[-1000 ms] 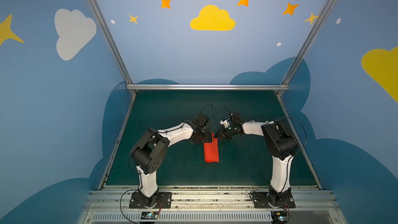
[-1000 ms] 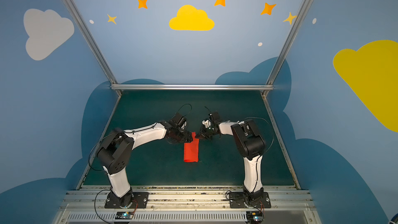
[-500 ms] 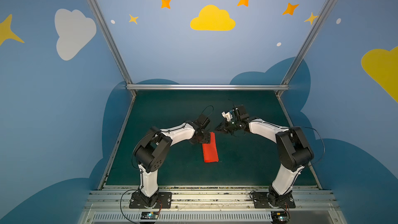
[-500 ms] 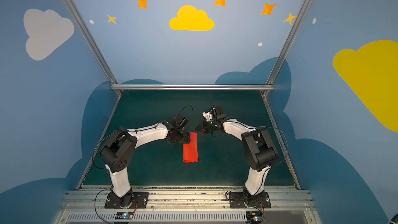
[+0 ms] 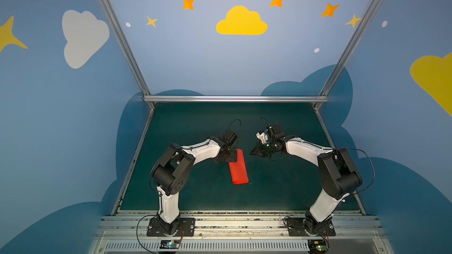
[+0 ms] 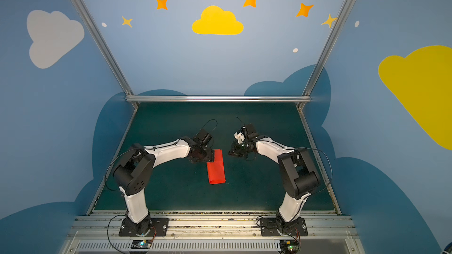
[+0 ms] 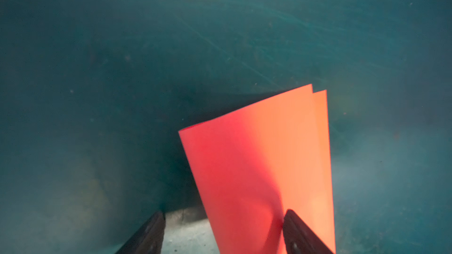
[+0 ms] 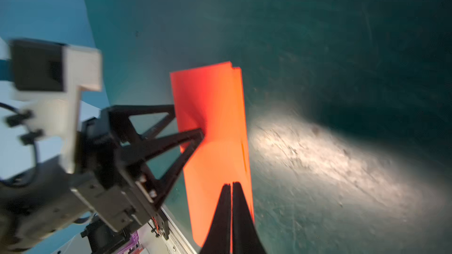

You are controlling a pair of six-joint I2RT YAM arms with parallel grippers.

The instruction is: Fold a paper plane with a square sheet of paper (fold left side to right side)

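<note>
The red sheet of paper (image 5: 239, 169), folded in half, lay on the worktop (image 5: 195, 123). The left end effector (image 7: 224, 213) stood open, one finger seemingly pinning its far end to set the crease. The right end effector (image 8: 231, 188), shut and empty, hovered nearby.

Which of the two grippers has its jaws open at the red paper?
The left gripper: its jaws stand apart, one over the folded red paper. The right gripper has shut jaws, beside the paper.

White link shells (image 5: 203, 151), chunky black joint housings (image 5: 171, 174), thin looping black cables (image 5: 374, 169), black bolted base plates (image 5: 171, 227)
</note>
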